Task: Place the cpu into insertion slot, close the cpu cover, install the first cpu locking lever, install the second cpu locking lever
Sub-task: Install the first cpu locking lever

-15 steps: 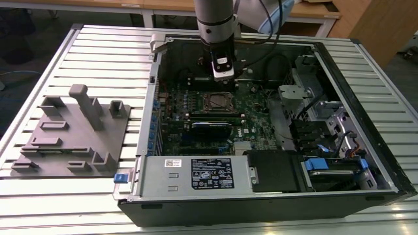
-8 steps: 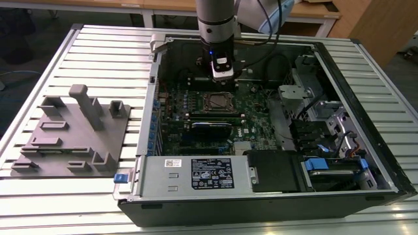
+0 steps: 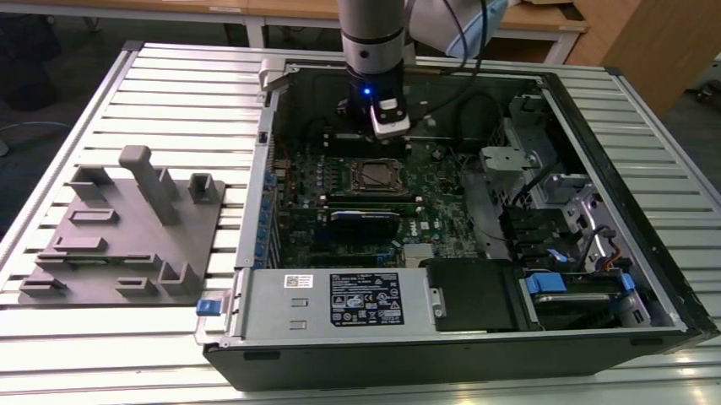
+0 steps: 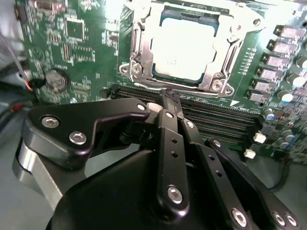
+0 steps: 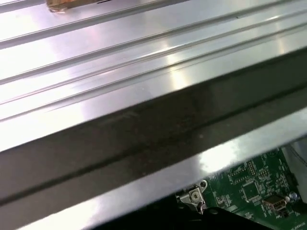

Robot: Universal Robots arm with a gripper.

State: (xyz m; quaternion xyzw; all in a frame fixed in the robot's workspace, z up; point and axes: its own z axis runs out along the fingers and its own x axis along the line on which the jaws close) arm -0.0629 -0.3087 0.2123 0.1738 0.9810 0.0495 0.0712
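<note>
The cpu (image 4: 181, 48) sits flat in its slot on the green motherboard (image 4: 72, 52), with the cpu cover (image 4: 136, 45) shut down around it. The gripper (image 4: 169, 98) hangs just beside the slot, its 2 fingers (image 4: 165, 120) pressed together on nothing. The computer case (image 3: 586, 143) lies open on the ribbed table (image 3: 181, 93).

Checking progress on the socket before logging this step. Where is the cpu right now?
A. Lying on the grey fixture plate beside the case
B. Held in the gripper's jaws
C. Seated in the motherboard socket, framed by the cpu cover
C: in the second wrist view the cpu sits in the socket with the cpu cover framing it.
</note>
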